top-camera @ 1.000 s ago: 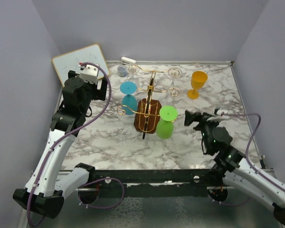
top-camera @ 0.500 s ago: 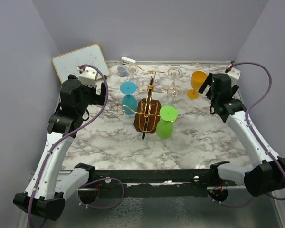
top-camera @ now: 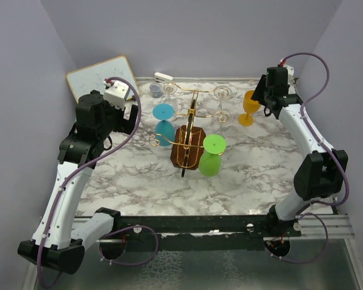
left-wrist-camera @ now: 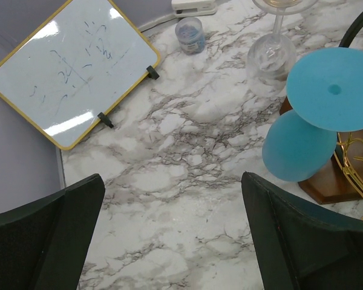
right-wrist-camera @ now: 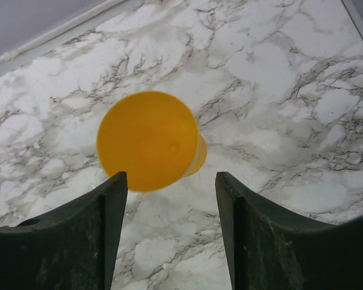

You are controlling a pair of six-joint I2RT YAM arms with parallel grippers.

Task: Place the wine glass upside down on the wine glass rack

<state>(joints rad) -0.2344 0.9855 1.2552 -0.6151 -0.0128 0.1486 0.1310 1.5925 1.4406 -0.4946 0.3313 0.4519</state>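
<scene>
Right side, far corner. Orange wine glass [top-camera: 252, 106] stands upright on the desk [top-camera: 133, 181], well apart from the wine glass rack [top-camera: 189, 140] at desk centre. It is the only coloured glass not yet hung, so I take it as the one to be placed.

Right gripper [right-wrist-camera: 170, 181] slants in just to the right of its bowl. The wrist view looks down into the bowl, which sits centred ahead of the gap. Jaws are part-way open, with marble showing between them and nothing held. The slanted line-up probably suits a pinch on the bowl or stem. From above I can't tell how far the fingers sit above the rim.

Rack arms: blue glass [top-camera: 163, 124] on the left and green glass [top-camera: 213, 154] at near right, both foot-up. Clear glasses [top-camera: 222, 104] hang on the far arms. Which scroll is free for the orange one is hard to make out.

Left gripper [left-wrist-camera: 170, 181] is spread wide and empty, hovering over bare marble left of the rack, near the whiteboard [top-camera: 100, 81]. It seems parked out of the way, or ready to steady the base.

Job barely begun: grasp, flip and hang all remain.
</scene>
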